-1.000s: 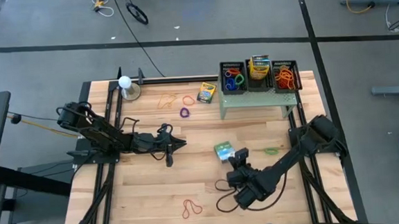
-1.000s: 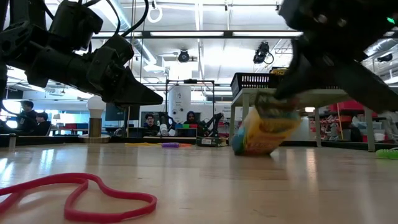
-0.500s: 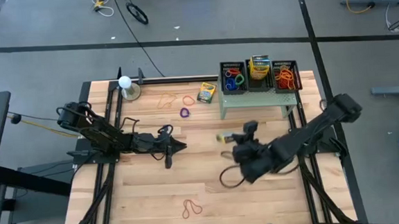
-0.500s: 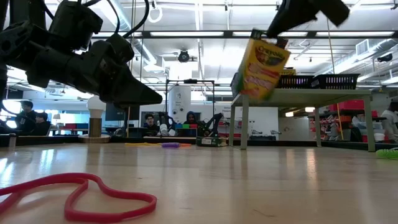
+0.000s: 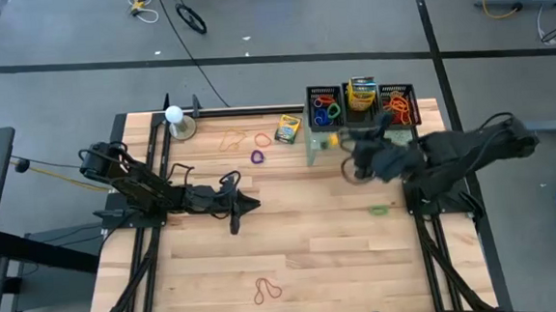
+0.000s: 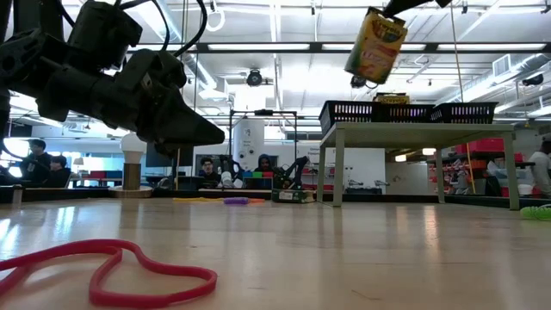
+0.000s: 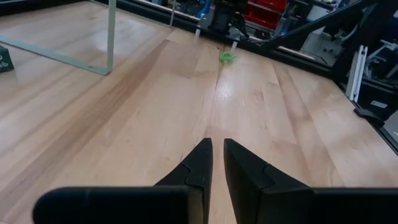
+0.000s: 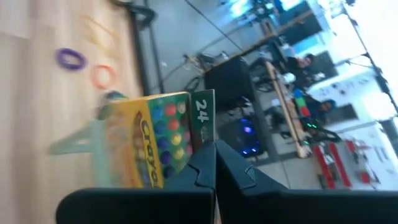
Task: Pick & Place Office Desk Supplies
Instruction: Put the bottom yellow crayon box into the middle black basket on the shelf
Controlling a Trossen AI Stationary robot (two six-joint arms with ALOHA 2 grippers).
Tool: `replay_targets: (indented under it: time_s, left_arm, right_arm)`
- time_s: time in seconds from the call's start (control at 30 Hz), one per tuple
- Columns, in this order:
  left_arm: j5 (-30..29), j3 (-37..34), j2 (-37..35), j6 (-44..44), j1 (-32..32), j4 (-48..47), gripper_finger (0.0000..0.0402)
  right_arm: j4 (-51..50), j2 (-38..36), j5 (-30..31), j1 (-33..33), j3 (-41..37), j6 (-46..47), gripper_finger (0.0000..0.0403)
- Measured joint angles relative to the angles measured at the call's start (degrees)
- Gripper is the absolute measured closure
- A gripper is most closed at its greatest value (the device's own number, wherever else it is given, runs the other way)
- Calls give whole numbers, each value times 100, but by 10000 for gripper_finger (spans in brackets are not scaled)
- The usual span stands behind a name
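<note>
My right gripper [image 5: 343, 147] is shut on a yellow-and-green crayon box [image 6: 376, 45], high in the air beside the left end of the pale green stand [image 5: 359, 139]. My left gripper [image 5: 252, 203] hovers slightly open over the table's left middle, touching nothing. A second crayon box [image 5: 287, 128] lies on the table near the stand, and a third [image 5: 361, 93] stands in the middle basket. Tan bands [image 5: 233, 137], an orange ring [image 5: 261, 139], a purple ring [image 5: 257, 156], a green band [image 5: 379, 209] and a red band [image 5: 267, 290] lie flat on the wood. My right gripper pinches the crayon box between its two fingers at its upper end [image 6: 389, 17], by the green side panel printed "24" [image 8: 202, 118]. The box is lifted clear of the table and hangs tilted below the fingers.
Three black baskets sit on the stand; the outer ones [image 5: 323, 107] [image 5: 399, 103] hold coloured rings and bands. A white ball on a round base [image 5: 175, 122] stands at the far left corner. Bare wood lies between the two arms.
My right gripper has raised the crayon box off the table's middle and carried it up and toward the far edge, to the stand's left end. The box, first resting on the wood, now hangs clear above stand height.
</note>
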Motion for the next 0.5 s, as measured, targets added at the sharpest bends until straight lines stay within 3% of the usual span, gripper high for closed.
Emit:
replay_targets:
  time_s: [0.5]
  left_arm:
    - [-2, -1, 0, 21, 1, 2, 354]
  right_arm:
    - [546, -313, -141, -2125, 0, -1959, 403]
